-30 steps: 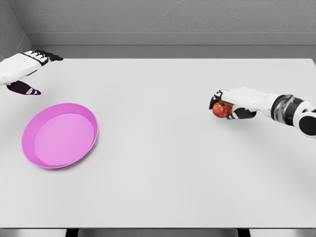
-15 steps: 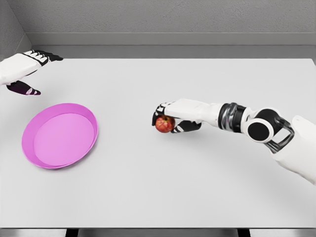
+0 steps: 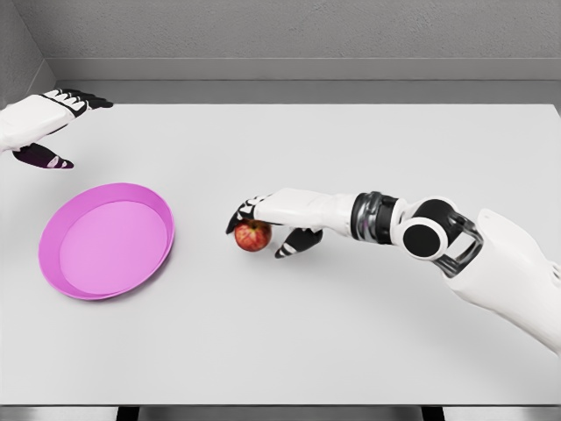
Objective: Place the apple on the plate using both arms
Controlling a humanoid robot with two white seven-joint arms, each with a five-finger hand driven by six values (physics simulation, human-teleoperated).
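Note:
The red apple (image 3: 252, 237) sits on the white table, a short way right of the pink plate (image 3: 164, 230). My right hand (image 3: 263, 228) reaches in from the right and hovers over it. Its fingers (image 3: 246, 210) arch above the apple's top, and the thumb (image 3: 293, 244) stands apart on the right, so the hand looks open. My left hand (image 3: 39, 132) hangs at the far left edge, behind the plate, open with its fingers spread and nothing in it.
The white table (image 3: 351, 333) runs to a grey wall at the back. My right forearm (image 3: 386, 219) and elbow lie across the table's right half.
My right hand has carried the apple leftward across the table toward the plate. Now the apple sits lower and the thumb has come away from it. The left hand has not moved.

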